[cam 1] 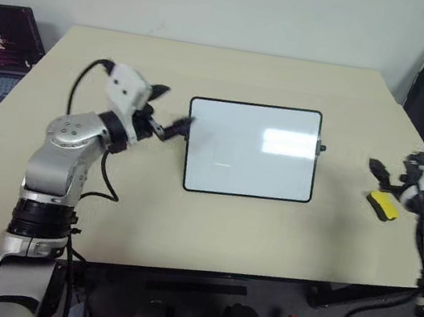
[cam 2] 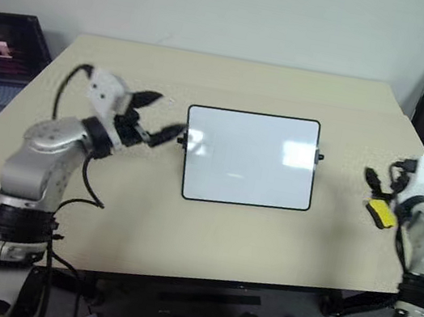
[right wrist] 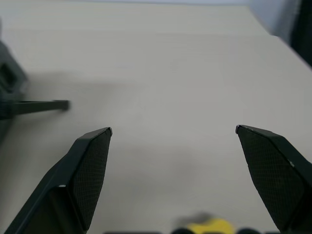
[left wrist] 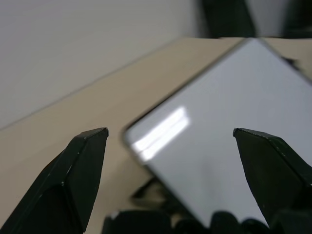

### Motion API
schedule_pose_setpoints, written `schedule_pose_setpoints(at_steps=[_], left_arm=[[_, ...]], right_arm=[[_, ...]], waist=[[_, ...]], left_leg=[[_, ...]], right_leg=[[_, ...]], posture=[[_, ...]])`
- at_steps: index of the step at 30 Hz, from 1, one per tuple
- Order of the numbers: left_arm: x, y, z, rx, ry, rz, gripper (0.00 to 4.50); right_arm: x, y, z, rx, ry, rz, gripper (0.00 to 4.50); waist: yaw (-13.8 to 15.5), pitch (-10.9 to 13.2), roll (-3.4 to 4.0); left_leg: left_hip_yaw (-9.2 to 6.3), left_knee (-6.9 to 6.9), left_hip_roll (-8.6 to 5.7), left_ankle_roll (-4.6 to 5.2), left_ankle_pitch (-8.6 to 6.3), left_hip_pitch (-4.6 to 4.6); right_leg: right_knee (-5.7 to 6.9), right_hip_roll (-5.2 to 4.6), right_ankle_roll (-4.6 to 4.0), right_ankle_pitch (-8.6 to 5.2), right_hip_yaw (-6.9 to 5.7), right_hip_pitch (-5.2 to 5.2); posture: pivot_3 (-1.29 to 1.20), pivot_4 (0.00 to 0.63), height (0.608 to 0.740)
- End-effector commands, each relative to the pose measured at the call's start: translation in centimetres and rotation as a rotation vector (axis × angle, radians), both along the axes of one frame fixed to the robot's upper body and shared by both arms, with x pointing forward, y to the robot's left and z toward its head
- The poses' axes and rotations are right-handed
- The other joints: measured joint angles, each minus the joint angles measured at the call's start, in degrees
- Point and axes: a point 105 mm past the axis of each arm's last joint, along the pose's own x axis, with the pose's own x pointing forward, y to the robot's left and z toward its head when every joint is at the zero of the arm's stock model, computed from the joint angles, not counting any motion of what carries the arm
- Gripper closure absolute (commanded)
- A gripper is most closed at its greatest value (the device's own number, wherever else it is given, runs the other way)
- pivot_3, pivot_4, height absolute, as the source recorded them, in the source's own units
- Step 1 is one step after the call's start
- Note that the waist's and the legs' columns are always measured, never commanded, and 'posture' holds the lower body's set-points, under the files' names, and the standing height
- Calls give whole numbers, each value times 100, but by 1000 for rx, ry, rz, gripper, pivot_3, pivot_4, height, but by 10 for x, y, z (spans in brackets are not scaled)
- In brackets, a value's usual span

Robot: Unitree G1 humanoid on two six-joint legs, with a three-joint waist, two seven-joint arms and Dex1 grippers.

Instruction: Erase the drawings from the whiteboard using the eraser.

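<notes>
Presently seen: left gripper (cam 1: 171, 118) with fingers spread apart, gripping nothing, hovering just beside the left short edge of the whiteboard (cam 1: 251, 149), one fingertip (cam 1: 183, 125) at the black frame. Whiteboard flat on the beige table (cam 1: 185, 219), surface white with glare patches, drawings too faint to make out. Right gripper (cam 1: 382, 172) also wide apart and empty, well clear of the whiteboard's right side. Eraser (cam 1: 384, 205), yellow, lying on the table just below and beside the right gripper, not between its fingers (right wrist: 90, 165).
</notes>
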Motion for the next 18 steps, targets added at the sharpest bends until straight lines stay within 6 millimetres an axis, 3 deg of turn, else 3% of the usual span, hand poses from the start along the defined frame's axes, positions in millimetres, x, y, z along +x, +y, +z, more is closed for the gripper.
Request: schedule_pose_setpoints(at_steps=[1, 6, 10, 13, 18], left_arm=[[8, 27, -21, -13, -13, 174, 0], [18, 33, -47, -69, -8, 271, 0], [32, 12, -70, -43, 10, 283, 0], [38, 3, -71, -54, -10, 278, 0], [39, 6, -79, -73, 6, 326, 0]], right_arm=[[8, -9, -9, 10, -48, -80, 28], [15, -9, -18, 68, -85, -124, 28], [19, 5, -24, 94, -106, -99, 28], [25, 15, -22, 109, -128, -74, 28], [26, 20, -27, 107, -119, -67, 28]], waist=[[23, 0, 0], [146, 2, 0], [163, 1, -1], [160, 1, 0], [130, 1, 0]], left_leg=[[3, 0, -2, 0, 0, -3], [8, -1, -13, -1, 0, -22], [4, -1, -12, -1, 0, -17], [4, 1, -14, -1, 0, -14], [6, -5, -11, -1, 0, -14]], right_leg=[[-2, -4, -1, 1, 0, -1], [-11, -21, -18, 17, 0, -14], [-7, -17, -19, 17, -4, -12], [-6, -17, -15, 19, -3, -7], [-6, -16, -15, 20, -1, -10]], posture=[[0, 150, 740], [0, 150, 740], [0, 150, 740], [0, 150, 740], [0, 150, 740]])
